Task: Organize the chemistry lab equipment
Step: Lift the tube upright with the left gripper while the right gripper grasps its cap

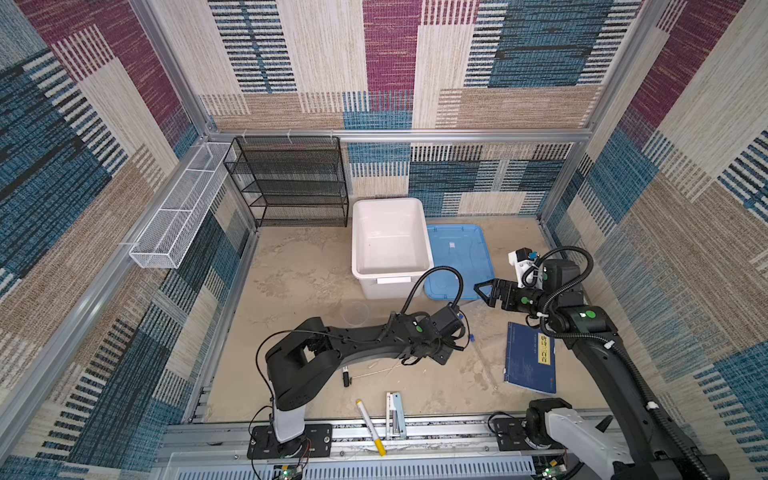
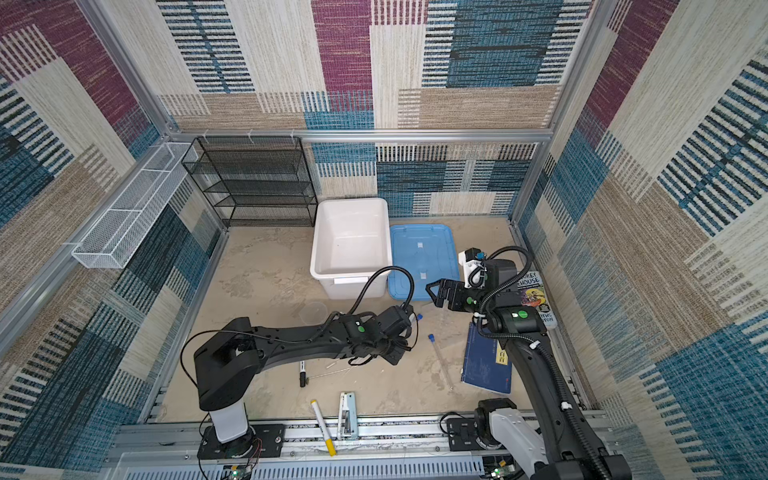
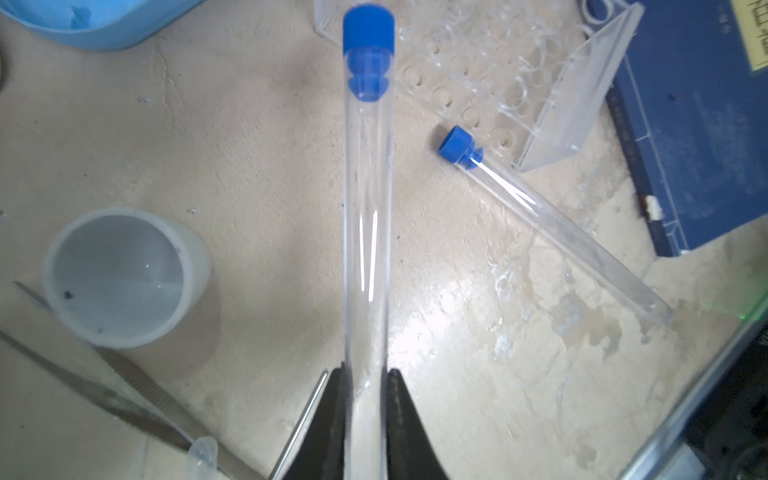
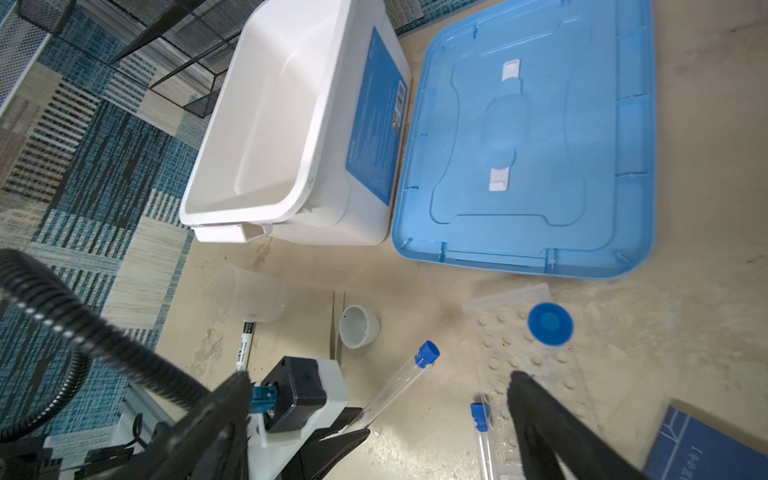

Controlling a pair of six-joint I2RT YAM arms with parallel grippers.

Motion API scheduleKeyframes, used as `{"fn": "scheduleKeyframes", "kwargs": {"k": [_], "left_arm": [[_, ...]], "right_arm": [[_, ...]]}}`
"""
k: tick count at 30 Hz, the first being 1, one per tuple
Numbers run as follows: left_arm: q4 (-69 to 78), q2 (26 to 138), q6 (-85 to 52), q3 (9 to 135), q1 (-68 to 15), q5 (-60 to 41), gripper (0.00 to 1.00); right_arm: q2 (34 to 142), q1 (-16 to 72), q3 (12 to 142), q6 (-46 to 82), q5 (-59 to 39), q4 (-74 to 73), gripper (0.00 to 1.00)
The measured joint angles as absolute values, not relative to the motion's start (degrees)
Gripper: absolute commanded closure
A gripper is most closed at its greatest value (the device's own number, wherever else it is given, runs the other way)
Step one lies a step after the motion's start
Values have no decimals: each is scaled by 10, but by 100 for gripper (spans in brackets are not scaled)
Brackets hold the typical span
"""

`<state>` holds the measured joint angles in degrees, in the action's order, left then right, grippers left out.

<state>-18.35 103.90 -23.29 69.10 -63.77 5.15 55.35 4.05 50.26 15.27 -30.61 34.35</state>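
Left wrist view: a blue-capped test tube (image 3: 368,208) is clamped near its uncapped end by the left gripper (image 3: 365,376). In a top view, a second tube (image 2: 439,359) is seen lying flat at three o'clock from that gripper, and the clear beaker (image 2: 313,312) at ten o'clock. At one o'clock, the right gripper (image 4: 376,376) is held spread wide and empty above the tube rack (image 4: 505,340).

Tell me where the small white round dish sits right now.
In the right wrist view the small white round dish stands upright right beside the metal tweezers, with the clear plastic beaker its next nearest neighbour.
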Motion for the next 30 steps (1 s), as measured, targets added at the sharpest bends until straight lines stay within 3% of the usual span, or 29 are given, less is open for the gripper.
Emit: {"fn": "scheduleKeyframes", "kwargs": {"k": [9,19,30], "left_arm": [[19,926,-187,544,-638,43,84],[138,891,-165,487,-639,45,86],[161,869,-161,481,-642,51,86]], "right_arm": [[599,41,521,130,-381,355,10],[645,69,517,135,-436,342,23],[657,90,495,167,-472,294,59]]}}
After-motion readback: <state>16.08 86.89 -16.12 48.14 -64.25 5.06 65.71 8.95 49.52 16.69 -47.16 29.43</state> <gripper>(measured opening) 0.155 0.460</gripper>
